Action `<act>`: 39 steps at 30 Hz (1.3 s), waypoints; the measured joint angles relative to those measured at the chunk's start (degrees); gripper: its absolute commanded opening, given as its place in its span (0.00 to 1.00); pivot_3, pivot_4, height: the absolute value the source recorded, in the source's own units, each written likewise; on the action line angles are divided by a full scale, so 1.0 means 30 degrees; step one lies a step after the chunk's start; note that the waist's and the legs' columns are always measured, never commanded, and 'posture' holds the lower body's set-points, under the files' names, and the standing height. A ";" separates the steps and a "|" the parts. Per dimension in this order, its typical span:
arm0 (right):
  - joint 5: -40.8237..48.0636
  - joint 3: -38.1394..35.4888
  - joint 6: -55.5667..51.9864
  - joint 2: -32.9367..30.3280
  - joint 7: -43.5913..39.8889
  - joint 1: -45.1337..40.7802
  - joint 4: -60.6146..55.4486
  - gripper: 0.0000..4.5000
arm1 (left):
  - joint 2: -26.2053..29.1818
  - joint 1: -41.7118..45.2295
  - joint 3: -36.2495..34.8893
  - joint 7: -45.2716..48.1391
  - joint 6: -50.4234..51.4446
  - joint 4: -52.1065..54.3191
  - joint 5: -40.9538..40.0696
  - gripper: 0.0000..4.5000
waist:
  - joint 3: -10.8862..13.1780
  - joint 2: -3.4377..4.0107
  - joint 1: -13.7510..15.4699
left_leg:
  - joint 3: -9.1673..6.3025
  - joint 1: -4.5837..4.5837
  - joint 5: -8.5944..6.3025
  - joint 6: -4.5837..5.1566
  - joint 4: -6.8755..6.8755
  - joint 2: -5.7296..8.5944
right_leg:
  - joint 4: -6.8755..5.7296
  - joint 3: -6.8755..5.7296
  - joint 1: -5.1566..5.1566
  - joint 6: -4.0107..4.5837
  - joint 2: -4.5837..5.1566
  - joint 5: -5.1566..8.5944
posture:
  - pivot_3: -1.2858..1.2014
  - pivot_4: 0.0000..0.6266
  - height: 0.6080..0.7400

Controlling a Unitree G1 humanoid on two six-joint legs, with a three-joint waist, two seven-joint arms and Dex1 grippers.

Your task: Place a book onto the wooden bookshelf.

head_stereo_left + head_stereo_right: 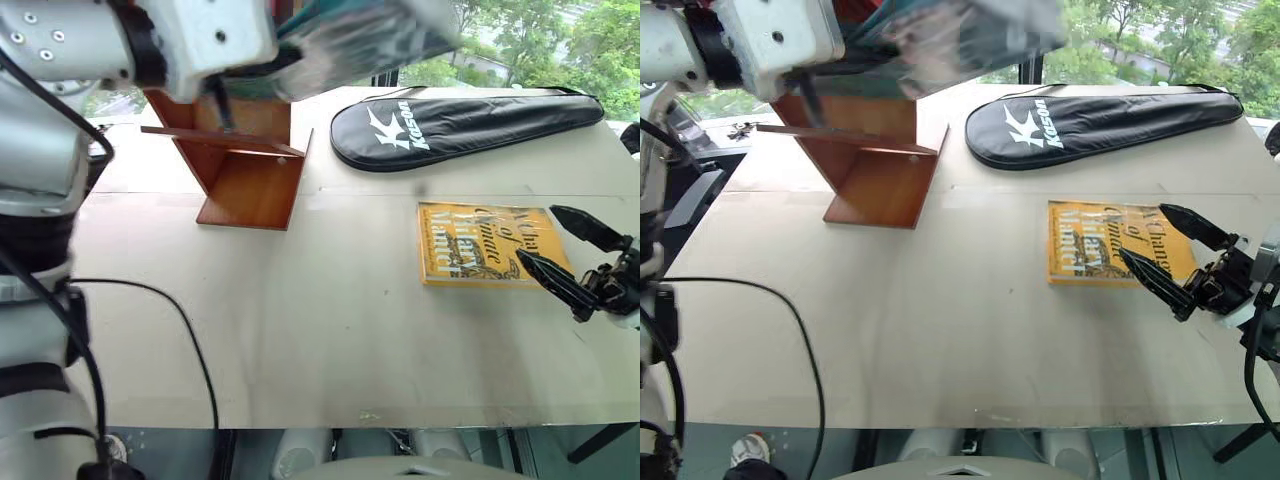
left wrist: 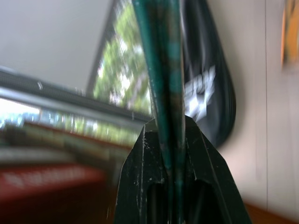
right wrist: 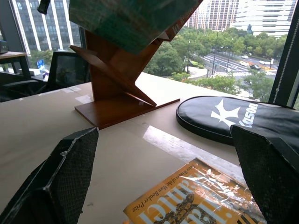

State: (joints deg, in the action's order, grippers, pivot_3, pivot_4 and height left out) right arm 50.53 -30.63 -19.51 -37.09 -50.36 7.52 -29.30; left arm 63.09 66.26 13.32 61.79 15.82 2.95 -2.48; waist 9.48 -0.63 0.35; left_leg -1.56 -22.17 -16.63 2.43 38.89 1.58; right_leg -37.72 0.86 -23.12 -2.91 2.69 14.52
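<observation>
The left gripper [image 2: 173, 140] is raised above the far left part of the table [image 1: 300, 330], its two black fingers [image 2: 140, 177] pinched on the lower edge of the book [image 1: 360, 40], which is clamped between them. The book, teal-green with a worn cover, is held in the air, tilted, in front of the upper part of the wooden bookshelf [image 1: 250, 170]; whether it touches the shelf cannot be told. The wooden bookshelf stands on the far left of the table, with a flat base and slanted panels. The right gripper [image 1: 1170, 255] hovers low at the right edge of the table, fingers spread wide and holding nothing, over the near right corner of the yellow book [image 1: 480, 245], which lies flat. The black racket bag [image 1: 470, 125] lies beyond the yellow book, near the far edge
</observation>
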 measured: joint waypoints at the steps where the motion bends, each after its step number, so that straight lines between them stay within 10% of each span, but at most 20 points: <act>1: 0.0025 0.0047 0.0035 -0.0008 -0.0109 -0.0336 0.0189 1.00 | 0.0499 0.0221 0.0477 0.0337 -0.0150 -0.0490 0.0853 0.01 | 0.0021 -0.0030 -0.0034 | 0.0010 -0.0017 -0.0001 0.0002 0.0004 0.0002 | -0.0001 -0.0013 -0.0018 -0.0002 -0.0011 -0.0002 | 0.52 0.24 1.00; 14: 0.0415 0.0209 0.0338 -0.0404 -0.0826 -0.2203 0.0898 1.00 | 0.0643 0.1411 0.2497 0.4282 -0.4423 -0.5502 0.5492 0.01 | 0.0035 -0.0045 -0.0352 | 0.0009 -0.0185 -0.0030 0.0055 0.0117 0.0015 | -0.0083 -0.0026 -0.0159 -0.0043 0.0018 0.0020 | 0.52 0.24 1.00; 19: 0.0454 0.0516 0.0334 -0.0603 -0.1440 -0.2208 0.0912 1.00 | 0.0741 0.0587 0.1988 0.5665 -0.4559 -0.5917 0.5154 0.50 | 0.0034 -0.0044 -0.0390 | 0.0010 -0.0168 -0.0065 0.0117 0.0142 0.0012 | -0.0123 -0.0022 -0.0156 -0.0043 0.0009 0.0018 | 0.52 0.24 1.00; 21: 0.0458 0.0514 0.0331 -0.0748 -0.1520 -0.2216 0.0951 1.00 | 0.0778 0.0457 0.1699 0.5831 -0.4349 -0.5896 0.4999 0.56 | 0.0036 -0.0053 -0.0374 | 0.0003 -0.0180 -0.0064 0.0115 0.0150 0.0012 | -0.0117 -0.0032 -0.0156 -0.0043 0.0010 0.0018 | 0.52 0.24 1.00; 23: 0.0576 0.0510 0.0271 -0.1124 -0.1934 -0.2346 0.1151 1.00 | 0.0937 -0.0284 -0.0111 0.6855 -0.1907 -0.4394 0.2896 0.74 | 0.0040 -0.0058 -0.0368 | 0.0007 -0.0211 -0.0046 0.0082 0.0161 0.0013 | -0.0090 -0.0035 -0.0159 -0.0047 0.0031 0.0019 | 0.52 0.24 1.00; 33: 0.0638 0.1615 -0.0241 -0.2367 -0.3406 -0.4674 0.2865 1.00 | 0.0670 -0.2954 -0.8743 0.7213 1.9181 0.6404 -1.2722 0.74 | 0.0049 -0.0072 -0.0420 | -0.0021 -0.0192 -0.0047 0.0083 0.0170 -0.0002 | -0.0102 -0.0033 -0.0144 -0.0062 0.0105 0.0029 | 0.52 0.24 1.00; 39: 0.0681 0.1717 -0.0702 -0.2627 -0.3936 -0.5153 0.3437 1.00 | -0.4869 -0.6544 -1.2095 0.1883 2.2155 0.9736 -1.5954 0.74 | 0.0010 -0.0011 -0.0240 | -0.0054 -0.0114 -0.0043 0.0076 0.0247 0.0007 | -0.0129 -0.0020 -0.0032 -0.0056 0.0141 0.0022 | 0.52 0.24 1.00</act>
State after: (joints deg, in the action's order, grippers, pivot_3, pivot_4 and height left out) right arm 52.57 -25.48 -21.62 -44.97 -62.17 -7.94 -18.99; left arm 48.48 46.63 -22.96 67.44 82.29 32.15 -50.34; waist 9.51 -0.66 -0.37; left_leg -1.72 -22.51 -16.76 2.66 39.64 1.60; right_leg -38.11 0.80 -23.21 -3.08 3.11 14.59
